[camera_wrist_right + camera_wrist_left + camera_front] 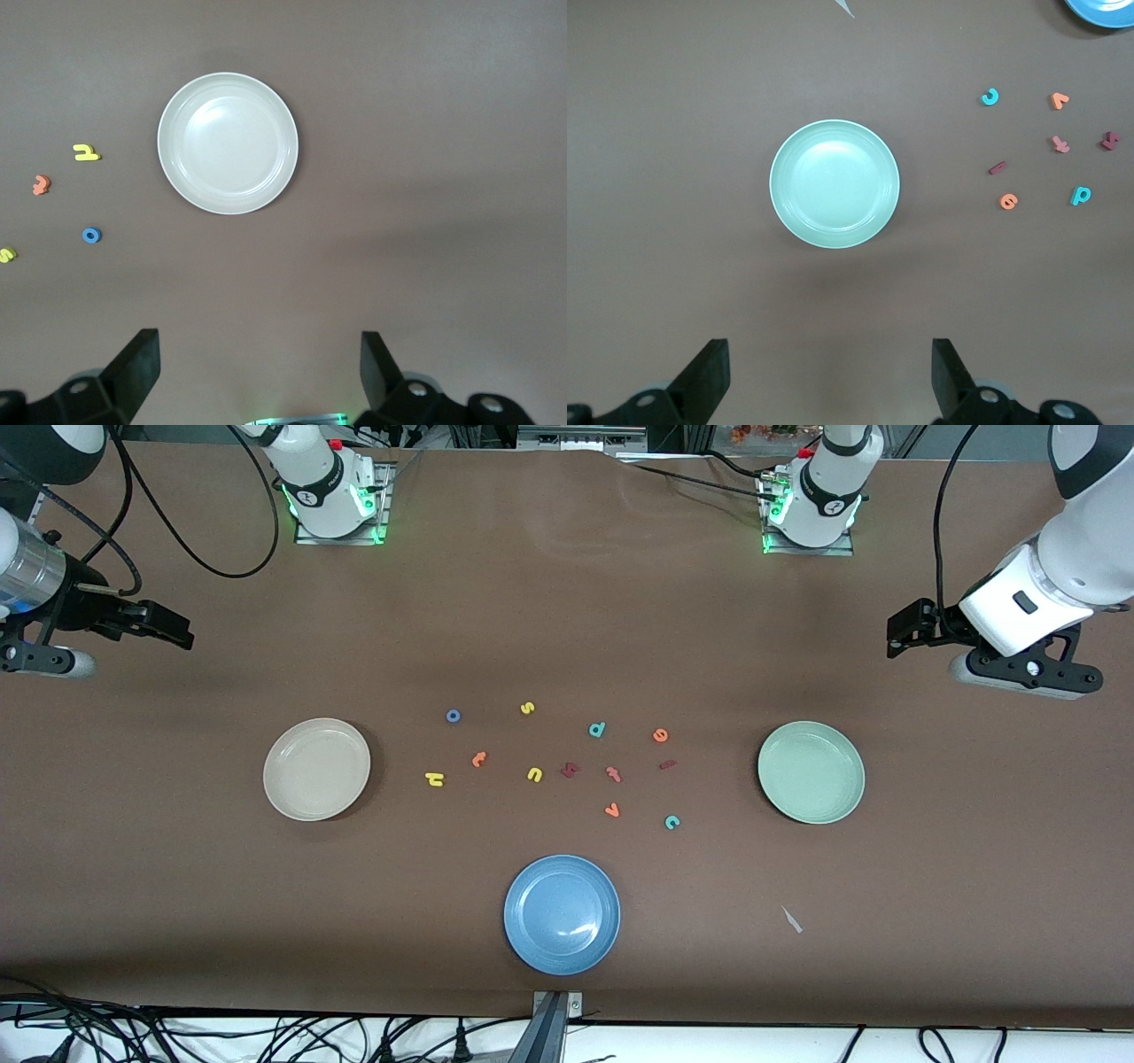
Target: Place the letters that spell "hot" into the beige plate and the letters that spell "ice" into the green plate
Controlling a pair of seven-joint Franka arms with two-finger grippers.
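Lying scattered across the middle of the brown table, the small foam letters sit between two plates, none of them on a plate. The round cream-beige plate with its raised rim rests toward the right arm's end of the table, and the round pale mint-green plate rests toward the left arm's end, both bare. Closest to the beige plate are the yellow h, the orange t and the blue ring-shaped o, the o lying farthest from the front camera of the three. Closest to the green plate are the orange e, the dark red bar-like i and the teal c, the c lying nearest the front camera. Among them lie a yellow s, a yellow u, a teal d, a chunkier dark red letter, an orange hooked letter and an orange v-shaped letter. A round blue plate sits nearest the front camera, also bare. The left gripper hangs over the table just beside the green plate, jaws spread wide and holding nothing. The right gripper hangs likewise near the beige plate, jaws apart and unloaded.
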